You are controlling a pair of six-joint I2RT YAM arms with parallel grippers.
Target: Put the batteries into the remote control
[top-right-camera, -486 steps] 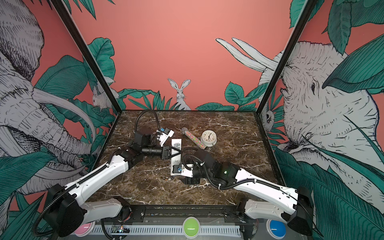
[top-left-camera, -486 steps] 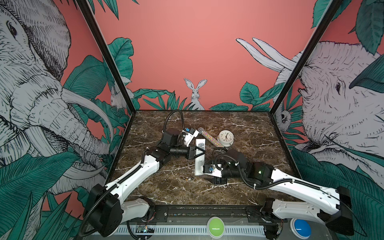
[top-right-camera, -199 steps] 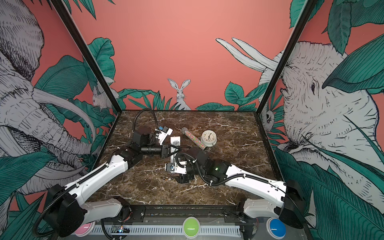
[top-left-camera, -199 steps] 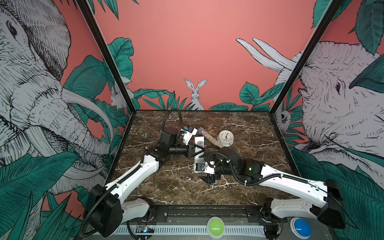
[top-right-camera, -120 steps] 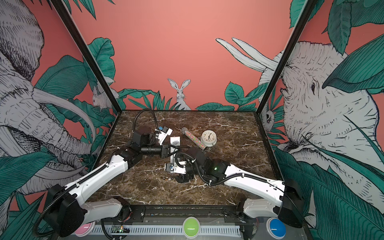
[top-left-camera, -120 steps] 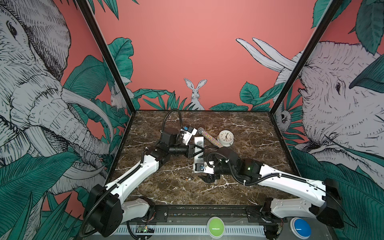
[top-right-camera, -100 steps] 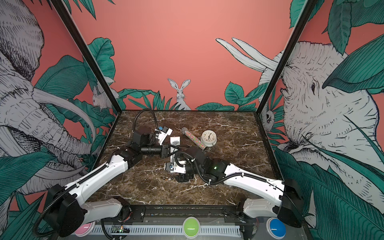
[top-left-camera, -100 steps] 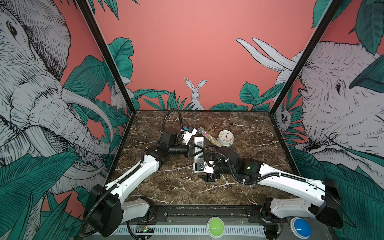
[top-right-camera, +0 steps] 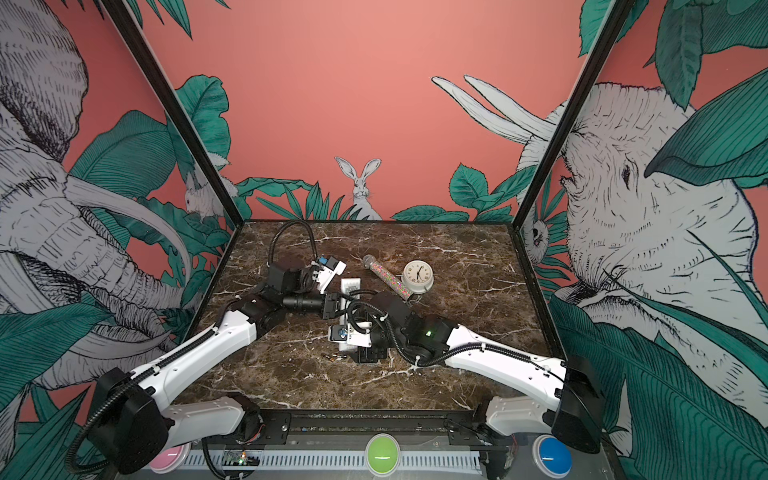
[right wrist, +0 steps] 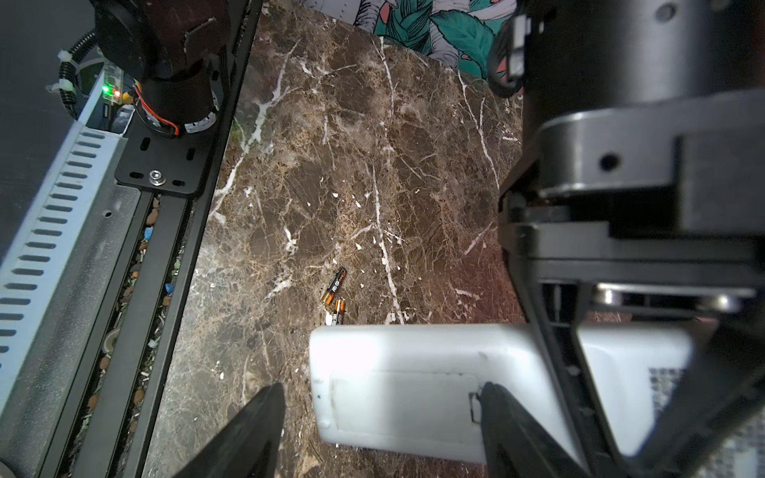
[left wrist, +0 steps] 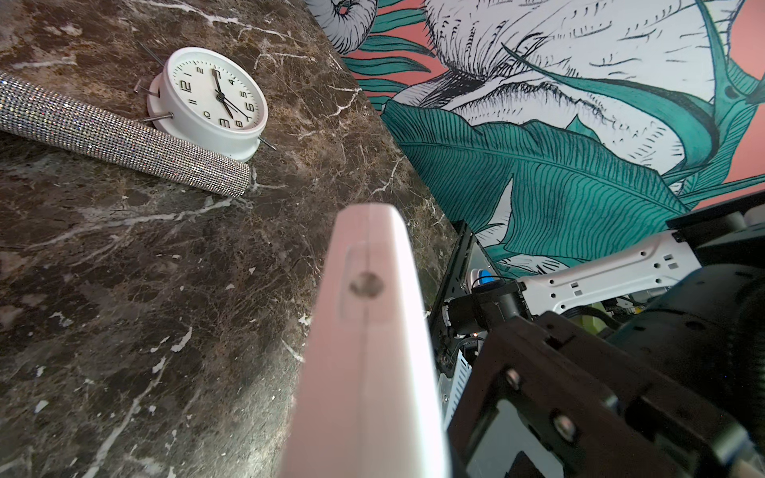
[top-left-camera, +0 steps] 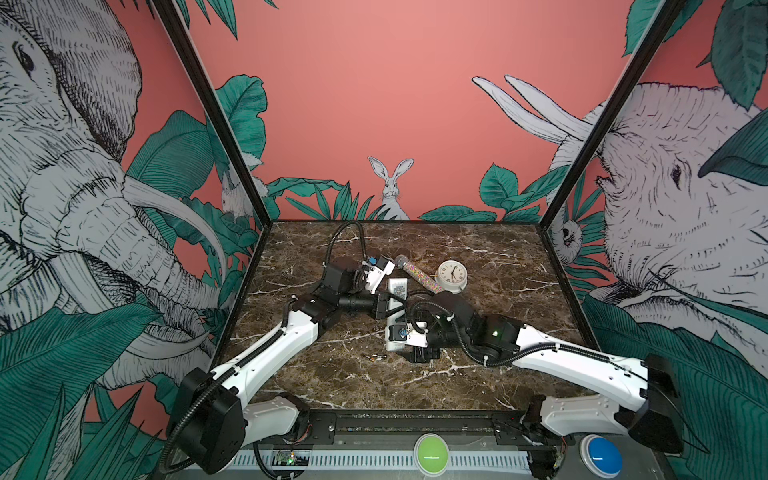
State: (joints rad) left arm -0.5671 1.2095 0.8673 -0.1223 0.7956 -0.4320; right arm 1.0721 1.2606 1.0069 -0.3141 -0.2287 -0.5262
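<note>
The white remote control (top-left-camera: 396, 305) is held above the marble, its plain back with the battery cover (right wrist: 405, 397) facing up. My left gripper (top-left-camera: 384, 306) is shut on its middle from the left side. My right gripper (right wrist: 378, 418) is open astride the remote's near end. One of its fingertips (right wrist: 490, 403) rests at the cover's latch, while the other hangs off the end, apart from it. Two small dark batteries (right wrist: 336, 296) with gold ends lie side by side on the table just left of that end, in both top views (top-left-camera: 376, 356) (top-right-camera: 332, 356).
A round white clock (top-left-camera: 451, 276) (left wrist: 213, 101) and a long sprinkle tube (top-left-camera: 417, 276) (left wrist: 124, 140) lie behind the remote. The black front rail (right wrist: 165, 207) and the left arm's base (right wrist: 165, 62) border the table's near edge.
My right arm has moved left and back to the remote's near end, and its jaws have widened around it. The left gripper and the remote have stayed put.
</note>
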